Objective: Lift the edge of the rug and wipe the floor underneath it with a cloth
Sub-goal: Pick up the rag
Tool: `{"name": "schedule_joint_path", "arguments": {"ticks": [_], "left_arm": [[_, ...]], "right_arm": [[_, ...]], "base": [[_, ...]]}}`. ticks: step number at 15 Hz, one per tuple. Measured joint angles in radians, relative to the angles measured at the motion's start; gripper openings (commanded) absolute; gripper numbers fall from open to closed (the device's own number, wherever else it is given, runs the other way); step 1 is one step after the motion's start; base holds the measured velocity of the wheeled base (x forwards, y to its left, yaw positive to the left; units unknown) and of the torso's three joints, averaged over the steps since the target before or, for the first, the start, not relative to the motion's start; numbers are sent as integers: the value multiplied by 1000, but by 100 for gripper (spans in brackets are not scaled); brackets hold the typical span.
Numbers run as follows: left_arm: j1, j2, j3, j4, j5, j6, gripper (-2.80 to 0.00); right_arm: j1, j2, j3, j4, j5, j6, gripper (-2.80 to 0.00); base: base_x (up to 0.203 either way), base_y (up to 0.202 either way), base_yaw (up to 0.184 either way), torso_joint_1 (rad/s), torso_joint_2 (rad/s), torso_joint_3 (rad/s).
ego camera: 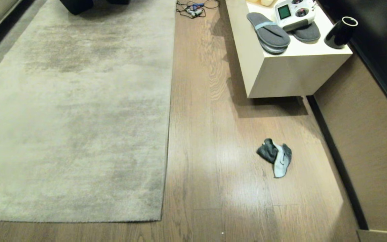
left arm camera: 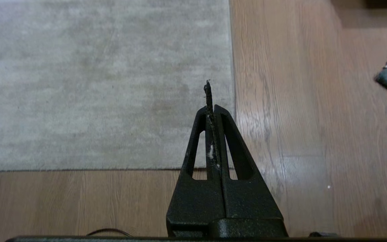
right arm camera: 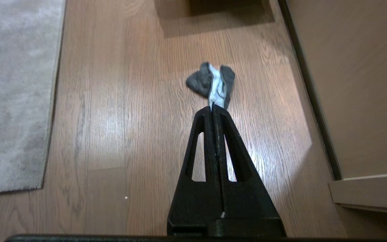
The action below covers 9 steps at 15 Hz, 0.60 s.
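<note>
1. Both pincers are seen pressed together with nothing pinched: the left gripper [left arm camera: 211, 109] hangs above the rug's near corner in the left wrist view, and the right gripper [right arm camera: 212, 108] points at the cloth in the right wrist view. Neither arm is shown in the head view.
2. Filling the left half of the head view, the rug [ego camera: 76, 111] is laid flat on the floor [ego camera: 207, 161], its long straight edge running down the middle of the frame. It is judged large and heavy overall but thin and floppy, so only a short stretch of edge need be raised; the lower corner is suggested as the place to pinch.
3. At lower right of centre, well apart from the rug, the cloth [ego camera: 275, 156] is found crumpled on bare planks. It is judged light, soft and easily bunched; its raised dark fold could be taken from above.
4. At upper right, grey slippers [ego camera: 269, 32] are left on a pale cabinet [ego camera: 287, 75].
</note>
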Motion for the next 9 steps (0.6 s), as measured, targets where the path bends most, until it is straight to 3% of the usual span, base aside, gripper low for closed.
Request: {"name": "schedule_joint_path", "arguments": {"ticks": [9], "left_arm": [[0, 0, 0, -3, 2, -13, -280]], "right_arm": [[0, 0, 0, 0, 0, 0, -280]], "base": [[0, 0, 0, 3, 3, -195]]}}
